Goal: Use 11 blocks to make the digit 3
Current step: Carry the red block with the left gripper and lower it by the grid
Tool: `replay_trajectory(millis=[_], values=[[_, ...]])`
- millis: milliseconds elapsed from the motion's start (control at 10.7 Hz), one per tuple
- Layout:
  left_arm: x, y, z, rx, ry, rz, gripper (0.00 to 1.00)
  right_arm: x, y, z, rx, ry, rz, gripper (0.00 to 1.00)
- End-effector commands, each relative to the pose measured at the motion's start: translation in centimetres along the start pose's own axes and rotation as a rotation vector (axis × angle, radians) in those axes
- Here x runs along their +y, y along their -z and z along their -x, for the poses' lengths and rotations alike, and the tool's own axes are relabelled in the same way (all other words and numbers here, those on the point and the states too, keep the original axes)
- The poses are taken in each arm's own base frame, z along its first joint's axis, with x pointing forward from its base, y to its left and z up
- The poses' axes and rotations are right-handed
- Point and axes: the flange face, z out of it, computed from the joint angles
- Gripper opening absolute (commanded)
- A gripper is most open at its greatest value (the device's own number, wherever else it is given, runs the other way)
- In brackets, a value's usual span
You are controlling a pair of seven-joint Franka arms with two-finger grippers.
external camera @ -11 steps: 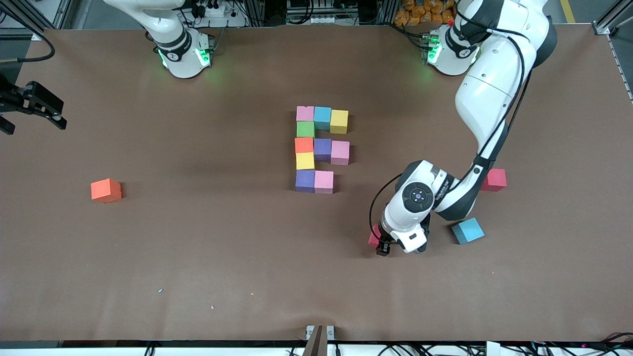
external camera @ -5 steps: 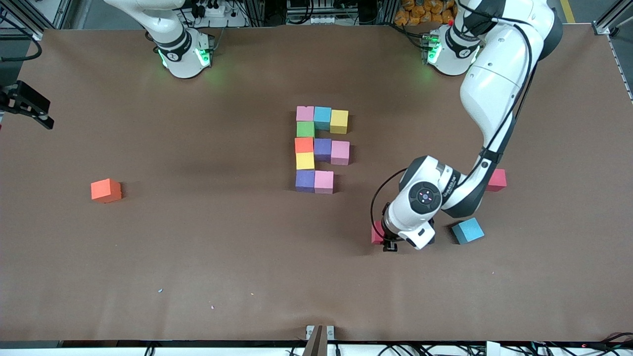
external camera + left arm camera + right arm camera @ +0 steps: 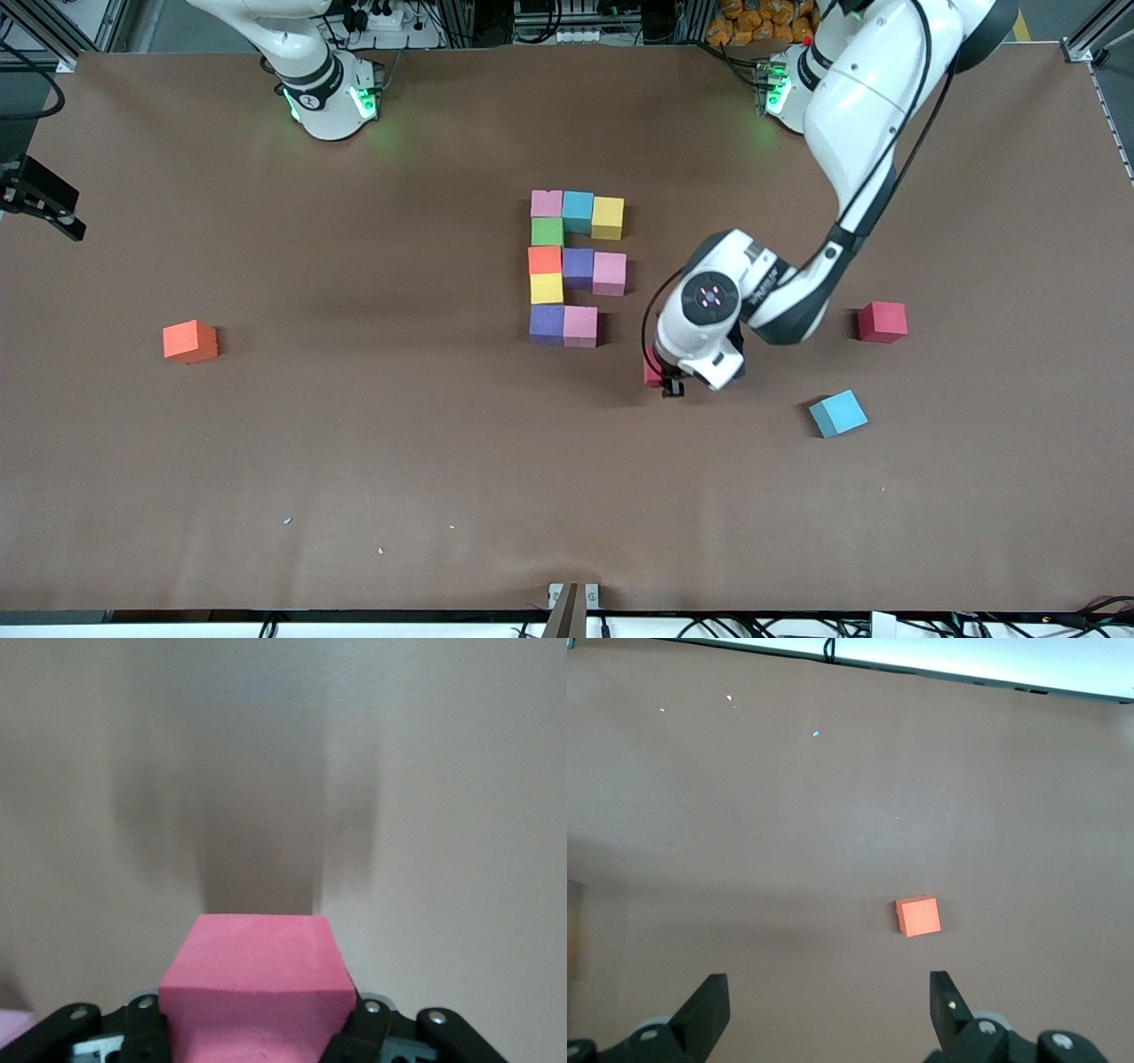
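Left gripper (image 3: 666, 379): fingers closed on a pink block (image 3: 252, 979), held over the table (image 3: 354, 443) near the block figure (image 3: 576, 266).
Right gripper (image 3: 828, 997): fingers spread, nothing held, waiting over the table's right-arm end.

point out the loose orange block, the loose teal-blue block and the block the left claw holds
loose orange block (image 3: 190, 341), front view, its top face
loose teal-blue block (image 3: 837, 413), front view, its top face
pink block in the left claw (image 3: 252, 966), left wrist view, its upper face
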Motion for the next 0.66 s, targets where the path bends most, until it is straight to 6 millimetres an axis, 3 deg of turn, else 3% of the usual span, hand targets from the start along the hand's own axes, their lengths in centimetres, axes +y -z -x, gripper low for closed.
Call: replay_trajectory(millis=[0, 188, 563], values=[[-2.7, -0.2, 1.5, -0.018, -0.003, 0.023, 0.13, -0.2, -0.1, 0.0, 0.007, 0.002, -0.012, 1.0], [-5.3, -1.9, 2.8, -0.024, -0.063, 0.042, 0.13, 0.4, -1.0, -0.5, 0.003, -0.014, -0.037, 1.0], [-6.5, -3.1, 3.6, -0.014, -0.07, 0.026, 0.13, -0.3, -1.1, 0.6, -0.074, -0.173, -0.085, 1.0]])
